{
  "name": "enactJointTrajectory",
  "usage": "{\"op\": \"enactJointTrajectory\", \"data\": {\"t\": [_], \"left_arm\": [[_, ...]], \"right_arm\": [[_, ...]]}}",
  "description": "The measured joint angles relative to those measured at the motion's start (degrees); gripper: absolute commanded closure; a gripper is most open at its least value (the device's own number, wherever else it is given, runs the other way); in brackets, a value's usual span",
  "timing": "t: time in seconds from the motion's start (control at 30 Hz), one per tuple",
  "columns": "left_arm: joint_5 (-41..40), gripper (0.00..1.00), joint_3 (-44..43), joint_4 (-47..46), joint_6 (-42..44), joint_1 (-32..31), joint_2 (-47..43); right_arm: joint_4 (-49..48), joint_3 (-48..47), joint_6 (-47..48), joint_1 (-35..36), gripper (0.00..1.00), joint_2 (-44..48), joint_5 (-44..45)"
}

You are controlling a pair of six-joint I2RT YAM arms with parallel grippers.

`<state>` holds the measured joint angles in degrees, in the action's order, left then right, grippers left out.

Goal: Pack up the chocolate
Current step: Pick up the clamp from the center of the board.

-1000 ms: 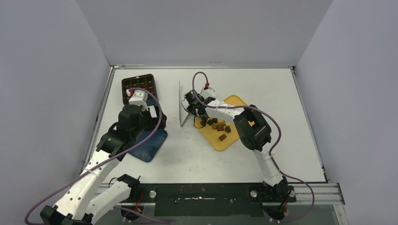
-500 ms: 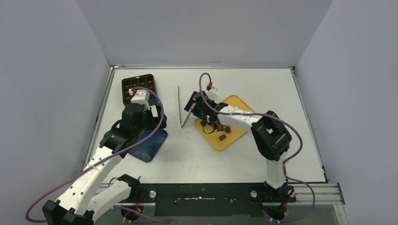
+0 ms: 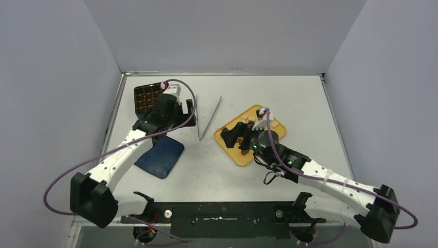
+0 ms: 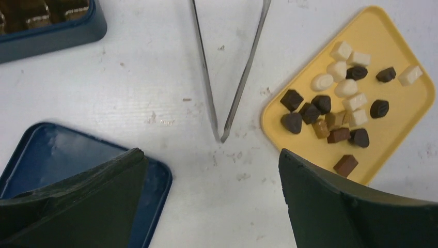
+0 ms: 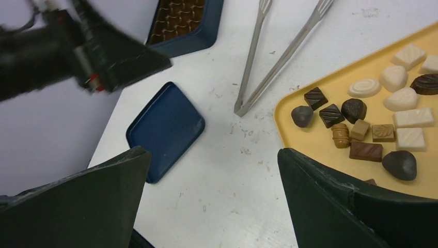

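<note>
The tongs are bare metal, grey and shiny. The yellow tray looks like smooth plastic, a bit dull. The chocolate on it is smooth. The dark pieces shine a little, the white pieces look dull, and some have swirls or lines pressed in. The blue lid is smooth plastic with a soft shine. The blue box holds a shiny brown liner. The tabletop is white and dull, with scratches and small specks. The fingers look like dark, dull plastic.
</note>
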<state>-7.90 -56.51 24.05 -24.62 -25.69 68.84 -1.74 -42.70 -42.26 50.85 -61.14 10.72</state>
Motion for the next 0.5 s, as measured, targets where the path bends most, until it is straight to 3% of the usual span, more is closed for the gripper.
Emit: {"op": "enactJointTrajectory", "data": {"t": [0.23, 0.5], "left_arm": [[-0.15, 0.03, -14.45, 0.15, 1.01, 0.04, 18.75], [0.00, 0.03, -22.40, 1.18, 2.84, -1.66, 32.46]], "right_arm": [[2.34, 4.81, 4.35, 1.55, 0.00, 15.02, 2.36], [5.86, 4.81, 6.29, 2.12, 0.00, 17.53, 3.96]]}}
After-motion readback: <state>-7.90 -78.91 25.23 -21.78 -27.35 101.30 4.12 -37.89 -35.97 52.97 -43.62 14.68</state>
